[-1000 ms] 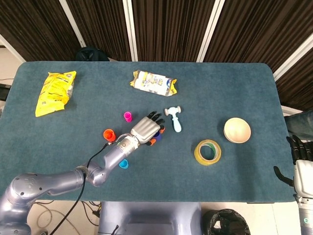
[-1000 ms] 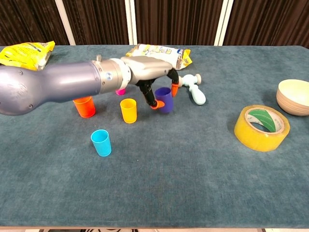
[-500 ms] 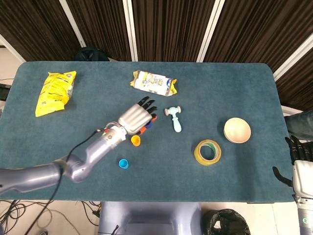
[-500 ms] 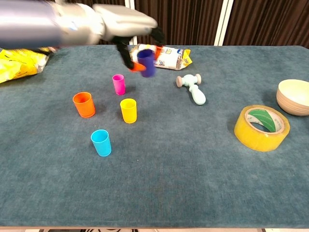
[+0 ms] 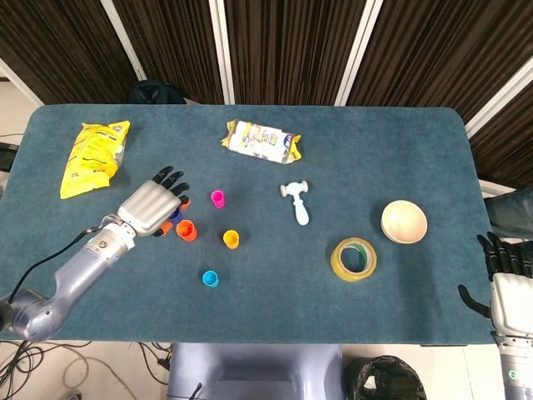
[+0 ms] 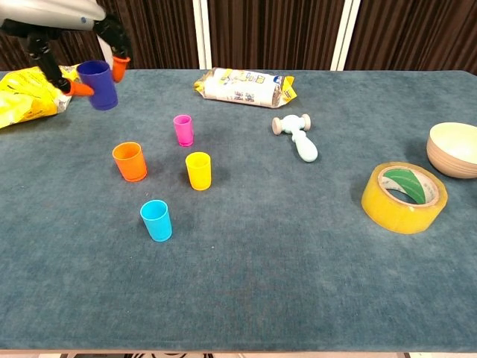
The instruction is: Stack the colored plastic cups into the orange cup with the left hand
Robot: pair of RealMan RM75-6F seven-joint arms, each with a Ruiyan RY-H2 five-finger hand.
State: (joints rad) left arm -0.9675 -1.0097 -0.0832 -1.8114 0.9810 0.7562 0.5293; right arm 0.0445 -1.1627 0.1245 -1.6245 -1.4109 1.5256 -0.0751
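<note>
chest view: left hand (image 6: 71, 30) raised, palm down, gripping purple cup (image 6: 98, 84) above table, left of orange cup (image 6: 130, 162).

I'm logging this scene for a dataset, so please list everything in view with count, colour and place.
purple cup: 1, purple, held in the air at far left
orange cup: 1, orange, left of centre
pink cup: 1, pink, behind yellow cup
yellow cup: 1, yellow, centre-left
blue cup: 1, light blue, nearest front
toy hammer: 1, pale blue, centre
tape roll: 1, yellow, right
bowl: 1, cream, far right
snack bag: 1, yellow, far left
snack packet: 1, white, back centre
table: 1, teal
left hand: 1, holds purple cup
right hand: 1, off table's right edge
</note>
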